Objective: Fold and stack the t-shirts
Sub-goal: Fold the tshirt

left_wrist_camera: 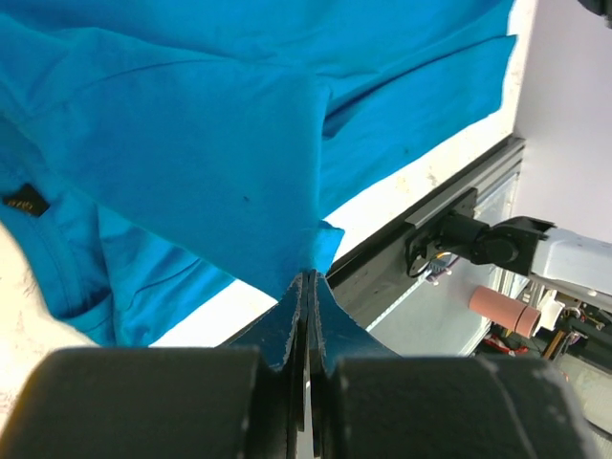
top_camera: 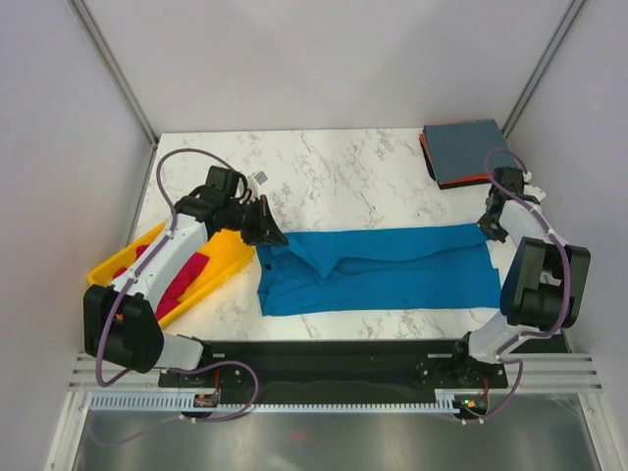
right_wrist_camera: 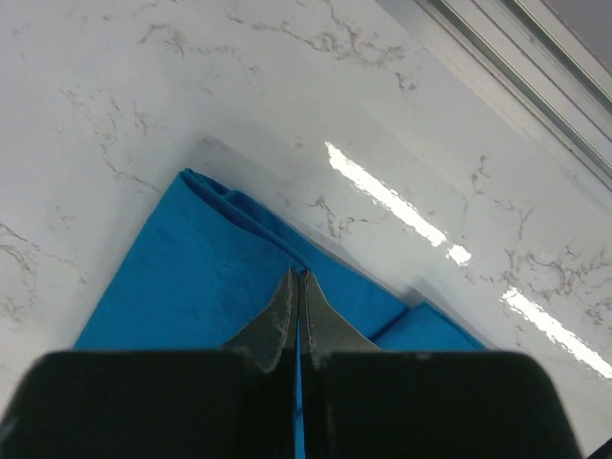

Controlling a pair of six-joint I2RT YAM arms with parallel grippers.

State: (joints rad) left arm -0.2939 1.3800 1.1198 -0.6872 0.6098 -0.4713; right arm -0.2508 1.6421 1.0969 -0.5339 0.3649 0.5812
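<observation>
Held at both ends: 1 bright blue soft cloth short-sleeved t-shirt [top_camera: 383, 270], spread in a long band across the white marble-patterned table [top_camera: 324, 167], closer to its near edge than to its far one. Long axis left to right, parallel to that near edge.

Pinched at the left end by the left gripper [top_camera: 267, 234], jaws clenched on a folded peak of cloth, just beside the yellow plastic tray [top_camera: 231, 257] at the table's left edge. Pinched at the right end by the right gripper [top_camera: 489, 228], jaws shut tight on a doubled corner of hem, near the table's right edge. Each arm nearest its own end, with the cloth running inward from each gripper toward the other.

Judged mid-fold. Probably calls for moving both ends together, with even tension, to avoid dragging the loose ridge in the middle.

Thin, limp, matte knit; creased over the left half, smoother on the right. Hard, glossy tabletop, likely to let the cloth slide.

Stacked at the far right corner: 1 slate grey-blue tee [top_camera: 469, 147], folded square, on 1 orange tee [top_camera: 461, 183] showing only as a rim. Crumpled in the tray: 1 magenta-red tee [top_camera: 177, 292], not yet folded.
</observation>
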